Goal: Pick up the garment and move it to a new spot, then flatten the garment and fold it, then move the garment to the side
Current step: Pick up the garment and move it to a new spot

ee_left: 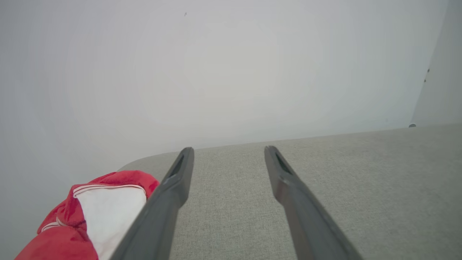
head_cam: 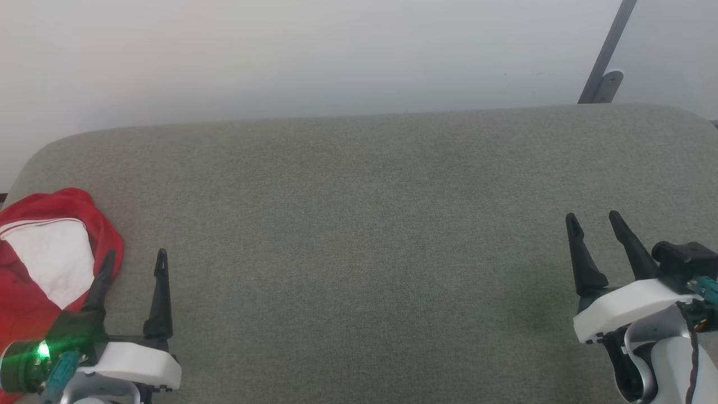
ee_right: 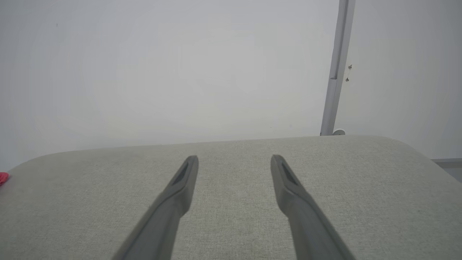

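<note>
Red garment [head_cam: 47, 252], crumpled, just beside the spread left jaws

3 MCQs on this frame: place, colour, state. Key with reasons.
1. Where on the grey fabric-covered surface does the crumpled red-and-white cloth garment lie?
A centre B far right C left edge
2. What colour is the garment's panel amid the red?
A blue B white C black
3. How do both arms' jaws stand?
A both open, empty B both shut C left shut on garment
Key: 1 C, bunched at the head view's left edge. 2 B, white patch inside red folds. 3 A, each wrist view shows bare surface between spread jaws.
</note>
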### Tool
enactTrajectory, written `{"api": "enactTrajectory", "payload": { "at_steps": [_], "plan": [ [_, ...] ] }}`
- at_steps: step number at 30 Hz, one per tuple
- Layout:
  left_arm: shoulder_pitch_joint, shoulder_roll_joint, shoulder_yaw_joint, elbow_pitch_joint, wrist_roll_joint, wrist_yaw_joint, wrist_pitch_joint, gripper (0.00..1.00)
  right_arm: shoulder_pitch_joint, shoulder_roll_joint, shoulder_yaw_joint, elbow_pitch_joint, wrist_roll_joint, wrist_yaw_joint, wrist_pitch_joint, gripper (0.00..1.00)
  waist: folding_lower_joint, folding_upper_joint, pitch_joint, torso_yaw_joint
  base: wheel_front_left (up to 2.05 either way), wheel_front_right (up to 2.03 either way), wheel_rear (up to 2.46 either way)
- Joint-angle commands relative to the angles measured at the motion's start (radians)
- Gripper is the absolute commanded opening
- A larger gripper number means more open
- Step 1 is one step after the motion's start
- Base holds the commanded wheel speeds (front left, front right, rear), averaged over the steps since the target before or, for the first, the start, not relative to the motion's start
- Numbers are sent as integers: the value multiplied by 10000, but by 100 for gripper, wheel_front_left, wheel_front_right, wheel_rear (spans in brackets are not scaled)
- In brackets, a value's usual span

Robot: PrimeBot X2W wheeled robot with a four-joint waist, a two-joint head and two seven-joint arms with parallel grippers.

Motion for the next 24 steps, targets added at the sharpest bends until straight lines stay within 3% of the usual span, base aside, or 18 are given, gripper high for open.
{"api": "enactTrajectory", "payload": {
  "at_steps": [1,16,24],
  "plan": [
    [58,38,44,-50,153,43,-93,100,-59,-17,-7,-25,-114,4,-91,100,0,0,3,-3,0,0,0],
    [27,-87,101,88,-302,-110,-77,100,63,-12,-23,-68,-74,4,-104,100,0,0,-36,28,0,0,0],
    [-10,-99,224,274,-742,-232,83,100,219,-60,136,-91,1,4,-60,100,0,0,-266,675,0,0,0]
  ]
}}
